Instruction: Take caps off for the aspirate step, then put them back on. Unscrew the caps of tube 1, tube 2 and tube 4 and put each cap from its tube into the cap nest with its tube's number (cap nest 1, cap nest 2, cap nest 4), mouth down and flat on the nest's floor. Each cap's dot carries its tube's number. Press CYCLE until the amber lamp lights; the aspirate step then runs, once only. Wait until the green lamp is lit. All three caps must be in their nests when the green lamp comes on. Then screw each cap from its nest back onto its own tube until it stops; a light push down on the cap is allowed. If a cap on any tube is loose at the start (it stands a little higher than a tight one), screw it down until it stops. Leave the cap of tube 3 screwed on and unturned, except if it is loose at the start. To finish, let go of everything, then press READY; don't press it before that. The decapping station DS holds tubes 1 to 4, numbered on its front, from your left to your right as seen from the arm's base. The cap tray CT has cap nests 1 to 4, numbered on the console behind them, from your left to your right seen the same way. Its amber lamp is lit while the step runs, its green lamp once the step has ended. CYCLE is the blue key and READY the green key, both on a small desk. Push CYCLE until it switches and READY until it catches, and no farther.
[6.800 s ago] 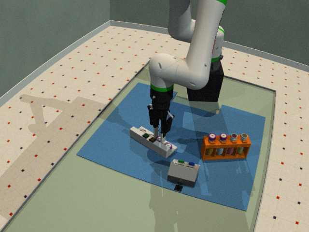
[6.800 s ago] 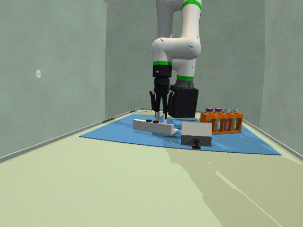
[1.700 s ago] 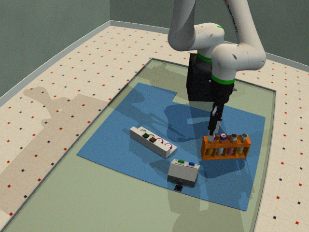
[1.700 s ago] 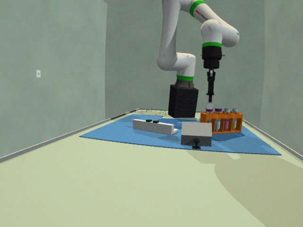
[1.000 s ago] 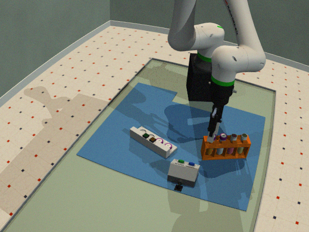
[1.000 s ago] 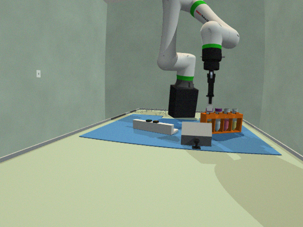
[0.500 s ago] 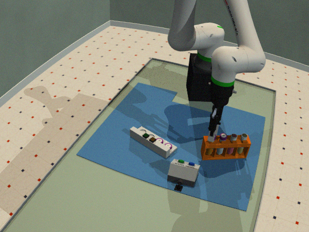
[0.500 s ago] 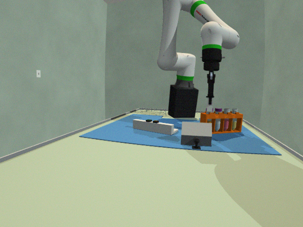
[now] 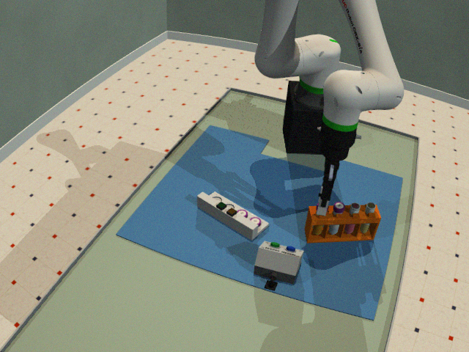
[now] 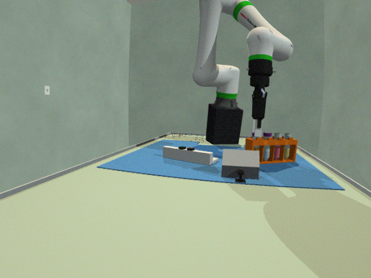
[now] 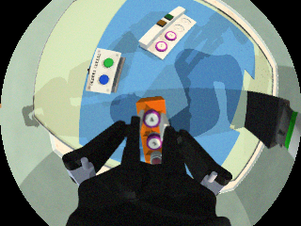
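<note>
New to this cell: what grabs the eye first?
The white arm reaching straight down from its black pedestal, its tool shut on the cap of the end tube in the orange tube rack. Next, the white cap tray on the blue mat, and the small desk with its green key and blue key.
</note>
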